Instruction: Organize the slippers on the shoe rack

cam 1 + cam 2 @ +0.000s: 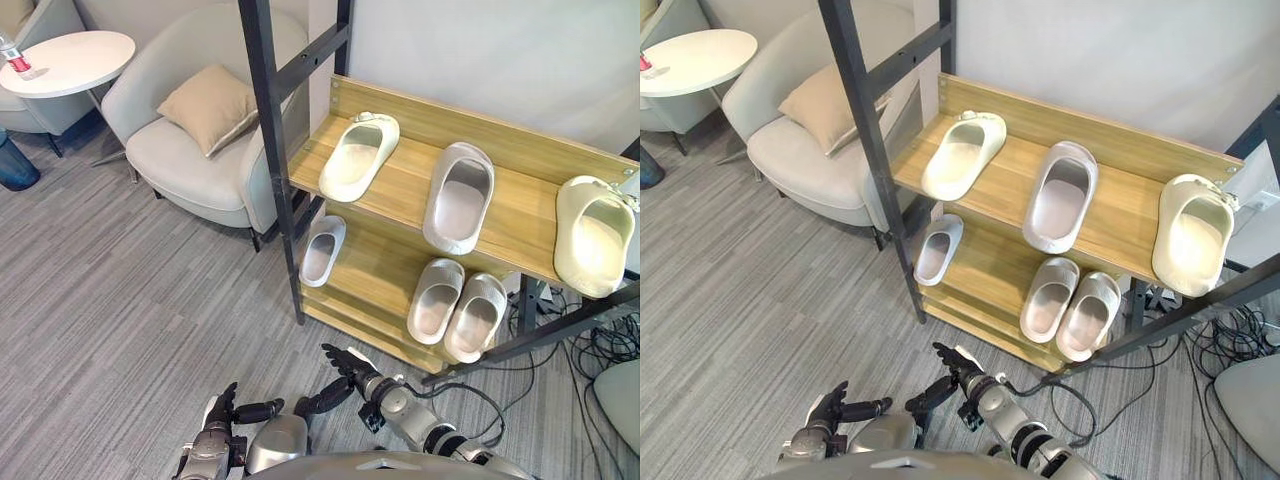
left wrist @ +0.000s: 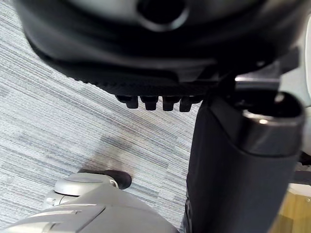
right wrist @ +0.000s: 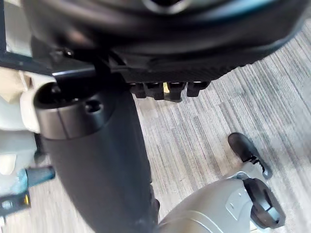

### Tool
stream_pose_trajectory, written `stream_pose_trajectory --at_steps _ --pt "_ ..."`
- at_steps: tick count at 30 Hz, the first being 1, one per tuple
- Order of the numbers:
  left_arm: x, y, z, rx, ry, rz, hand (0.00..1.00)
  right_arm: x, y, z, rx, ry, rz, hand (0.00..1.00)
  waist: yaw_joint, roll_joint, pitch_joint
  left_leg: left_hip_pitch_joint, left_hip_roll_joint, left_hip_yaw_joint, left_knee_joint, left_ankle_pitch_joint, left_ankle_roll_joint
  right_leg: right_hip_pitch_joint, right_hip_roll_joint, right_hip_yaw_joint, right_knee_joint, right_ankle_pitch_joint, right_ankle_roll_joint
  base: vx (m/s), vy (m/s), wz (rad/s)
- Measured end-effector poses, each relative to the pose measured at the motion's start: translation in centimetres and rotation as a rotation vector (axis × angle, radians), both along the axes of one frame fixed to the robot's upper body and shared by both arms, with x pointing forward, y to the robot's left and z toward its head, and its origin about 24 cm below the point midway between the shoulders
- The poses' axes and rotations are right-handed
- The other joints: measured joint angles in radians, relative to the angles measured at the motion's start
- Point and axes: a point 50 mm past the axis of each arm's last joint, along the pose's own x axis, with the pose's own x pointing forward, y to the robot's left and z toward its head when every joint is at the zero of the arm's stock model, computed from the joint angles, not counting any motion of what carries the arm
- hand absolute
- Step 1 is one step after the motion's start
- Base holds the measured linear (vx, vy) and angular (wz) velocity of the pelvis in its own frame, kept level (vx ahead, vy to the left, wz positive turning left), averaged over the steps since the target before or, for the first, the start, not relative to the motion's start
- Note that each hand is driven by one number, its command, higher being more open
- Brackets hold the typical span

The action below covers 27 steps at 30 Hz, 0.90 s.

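Observation:
The wooden shoe rack [image 1: 520,215] with a black frame stands ahead of me. Its upper shelf holds a cream slipper [image 1: 358,155], a grey slipper [image 1: 459,197] and a second cream slipper [image 1: 594,235] at the right end. On the lower shelf lie a small grey slipper [image 1: 322,250] at the left and two grey slippers [image 1: 436,298] [image 1: 476,315] side by side. My left hand [image 1: 222,412] hangs low over the carpet, open and empty. My right hand [image 1: 350,365] is also open and empty, just in front of the rack's bottom edge.
A beige armchair [image 1: 190,150] with a tan cushion [image 1: 210,105] stands left of the rack. To the left of it is a round white table [image 1: 70,60] with a bottle [image 1: 14,58]. Black cables [image 1: 600,350] lie on the floor at the rack's right.

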Motion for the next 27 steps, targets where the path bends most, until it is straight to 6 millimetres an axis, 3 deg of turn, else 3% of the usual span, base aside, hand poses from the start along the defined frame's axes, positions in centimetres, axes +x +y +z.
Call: stream_pose_trajectory --at_steps 1,2,3,4,5,6,7,10,14,17,20,27 --pt "-0.3 0.1 0.0 0.017 0.001 0.013 1.0 0.8 1.8 7.1 0.325 -0.162 0.088 1.0 0.007 -0.005 -0.001 0.024 0.015 0.043 -0.019 -0.004 -0.008 -0.01 0.01 0.047 -0.001 0.004 -0.005 0.02 -0.042 -0.75" --pt "-0.6 0.1 -0.1 0.024 0.004 0.015 1.0 0.9 2.5 11.8 0.523 -0.288 0.134 1.0 0.0 -0.005 -0.002 0.035 0.019 0.061 -0.023 -0.007 -0.011 -0.007 0.015 0.066 -0.003 0.007 -0.005 0.03 -0.023 -0.79" --pt "-0.6 0.1 -0.1 0.029 0.006 0.015 1.0 0.9 2.7 15.0 0.657 -0.382 0.153 1.0 -0.003 -0.003 -0.005 0.041 0.021 0.069 -0.023 -0.01 -0.011 -0.007 0.015 0.075 -0.003 0.01 0.0 0.04 -0.014 -0.52" --pt "-0.5 -0.1 -0.1 0.039 0.01 -0.01 1.0 0.7 2.3 21.6 0.946 -0.606 0.144 1.0 -0.017 -0.002 -0.018 0.046 0.025 0.09 -0.016 -0.013 -0.006 -0.009 0.016 0.095 -0.005 0.013 -0.001 0.06 0.006 -0.43" --pt "-0.5 -0.1 -0.1 0.048 0.018 -0.04 1.0 0.2 1.0 26.1 1.148 -0.785 0.113 1.0 -0.03 -0.002 -0.03 0.047 0.022 0.095 -0.009 -0.018 -0.003 -0.006 0.02 0.103 -0.012 0.016 -0.003 0.08 0.007 -0.34" --pt "-0.6 -0.1 -0.2 0.055 0.026 -0.061 1.0 0.0 -0.2 28.2 1.238 -0.885 0.1 1.0 -0.036 -0.003 -0.039 0.047 0.021 0.094 -0.007 -0.019 -0.001 -0.002 0.021 0.106 -0.018 0.02 -0.005 0.09 0.004 -0.16" --pt "-0.8 0.0 -0.2 0.058 0.033 -0.065 1.0 -0.3 -2.6 30.3 1.335 -1.024 0.054 1.0 -0.045 -0.006 -0.048 0.054 0.019 0.093 -0.006 -0.021 0.0 0.011 0.019 0.109 -0.027 0.023 -0.007 0.06 0.002 -0.08" --pt "-1.7 0.1 -0.4 0.06 0.055 -0.059 1.0 -0.6 -4.8 30.4 1.387 -1.09 -0.05 1.0 -0.075 0.001 -0.053 0.074 0.02 0.099 -0.006 -0.034 0.0 0.024 0.019 0.125 -0.027 0.022 -0.007 0.02 0.008 -0.14" --pt "-1.9 -0.4 -0.5 0.051 0.062 -0.069 1.0 1.7 -3.6 25.0 1.171 -0.84 -0.165 1.0 -0.077 0.024 -0.054 0.091 0.028 0.108 -0.026 -0.034 -0.011 0.019 0.026 0.144 -0.017 0.017 -0.014 -0.06 -0.002 -0.12" --pt "-2.0 -0.4 -0.5 0.053 0.064 -0.075 1.0 1.9 -3.3 23.3 1.093 -0.779 -0.208 1.0 -0.069 0.024 -0.054 0.104 0.029 0.105 -0.057 -0.017 -0.011 0.018 0.028 0.143 -0.018 0.016 -0.015 0.0 0.0 0.0" --pt "-2.1 -0.4 -0.5 0.053 0.064 -0.076 1.0 2.0 -3.8 23.5 1.062 -0.828 -0.238 1.0 -0.072 0.023 -0.055 0.104 0.027 0.104 -0.062 -0.01 -0.005 0.017 0.028 0.142 -0.018 0.018 -0.011 0.0 0.0 0.0" --pt "-2.3 -0.4 -0.5 0.054 0.058 -0.078 1.0 3.0 -7.8 24.6 0.799 -1.145 -0.488 1.0 -0.08 0.022 -0.055 0.106 0.023 0.098 -0.062 -0.009 -0.003 0.021 0.027 0.14 -0.019 0.018 -0.011 0.01 -0.002 0.02"
